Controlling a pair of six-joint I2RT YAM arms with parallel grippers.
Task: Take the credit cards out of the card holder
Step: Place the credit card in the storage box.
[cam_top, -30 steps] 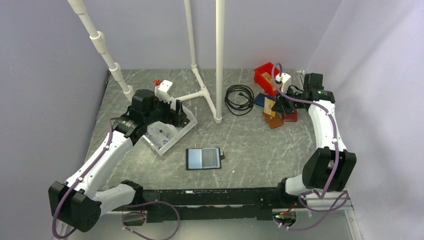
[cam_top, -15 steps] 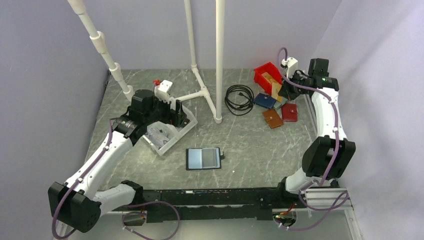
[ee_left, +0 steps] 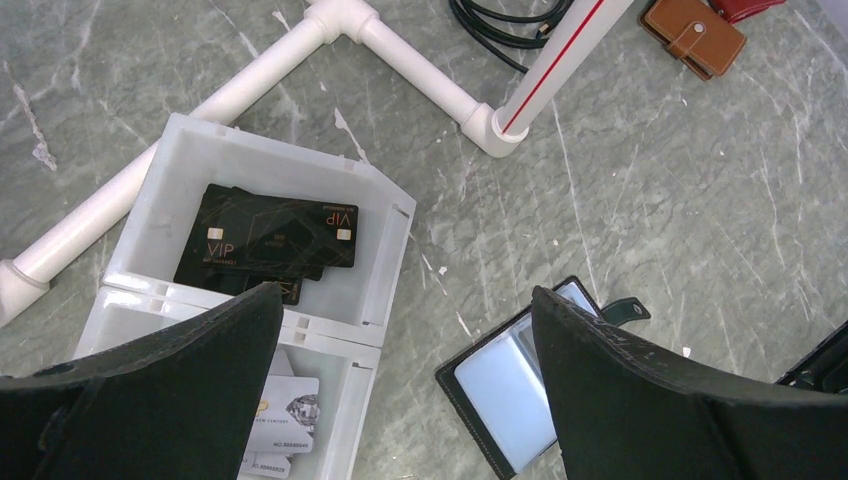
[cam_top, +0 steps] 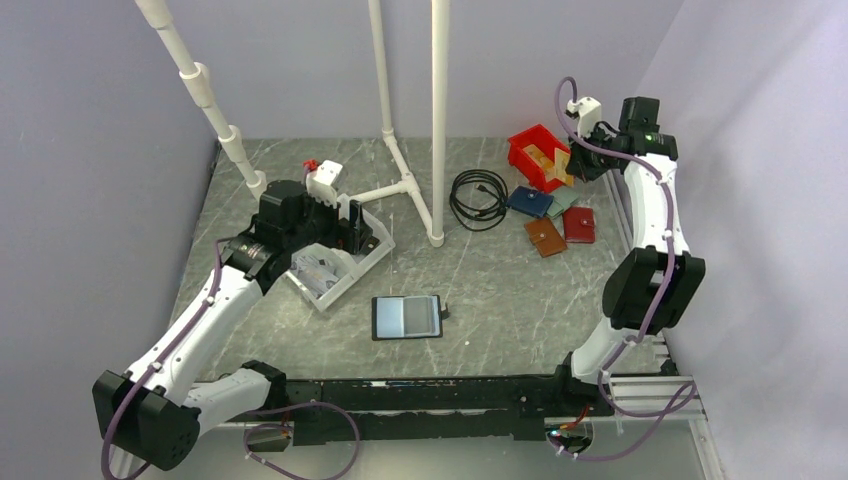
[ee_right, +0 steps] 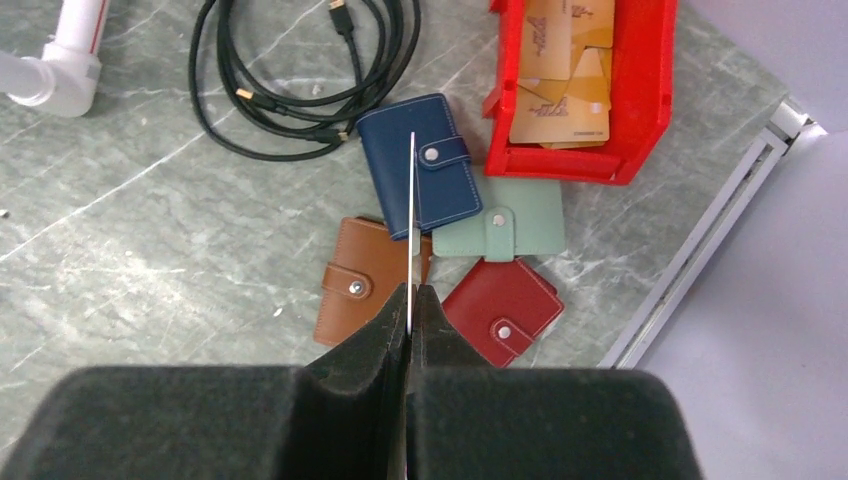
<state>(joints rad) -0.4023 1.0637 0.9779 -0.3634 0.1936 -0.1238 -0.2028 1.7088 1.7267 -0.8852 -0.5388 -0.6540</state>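
The right pincer (ee_right: 410, 292) is clenched on a credit card (ee_right: 411, 200), held edge-on above the blue wallet (ee_right: 445, 195) at the far right of the surface (cam_top: 500, 290). The red bin (ee_right: 650, 110) lies close by on the card's far side. The left arm is the nearer one. The card holder (cam_top: 407, 317) lies open at near centre, long axis left to right. The left pincer (ee_left: 405, 293) is released, hovering over the white tray (ee_left: 300, 160).
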